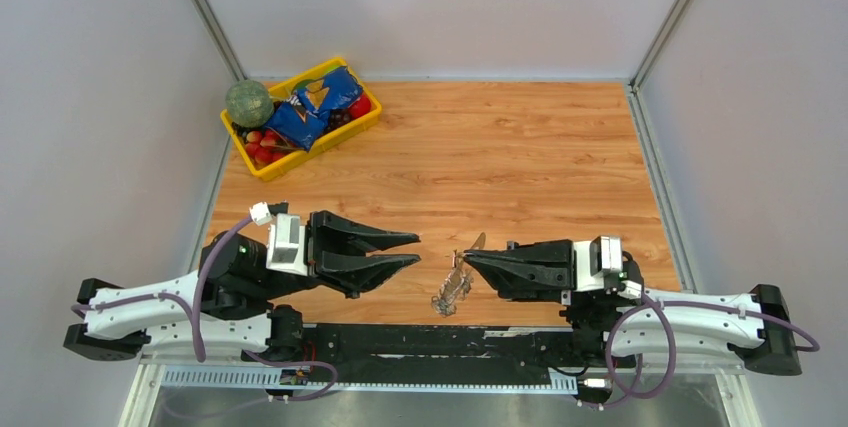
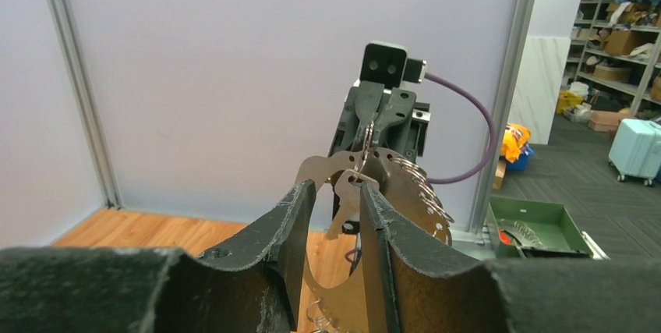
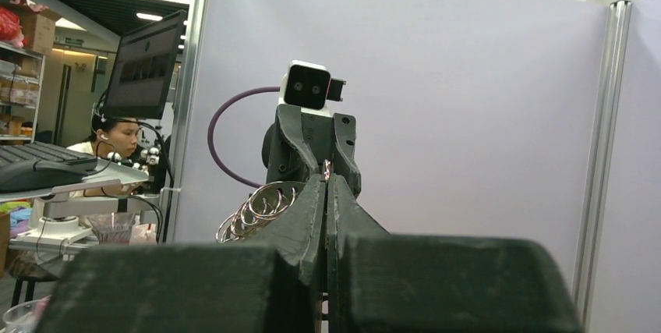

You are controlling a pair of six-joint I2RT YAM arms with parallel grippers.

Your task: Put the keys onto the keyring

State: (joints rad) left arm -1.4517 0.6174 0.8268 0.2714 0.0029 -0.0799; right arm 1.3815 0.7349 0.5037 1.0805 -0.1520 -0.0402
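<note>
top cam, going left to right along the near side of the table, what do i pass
left gripper, jaws apart → keyring, hanging with its bunch of keys → right gripper, shut on the keyring

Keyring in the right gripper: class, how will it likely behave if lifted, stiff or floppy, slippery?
Probably floppy as a bunch: the keys hang loose below the right gripper, so they would likely swing. The keyring looks like thin bare metal, so perhaps stiff, light and slippery in a pinch.
</note>
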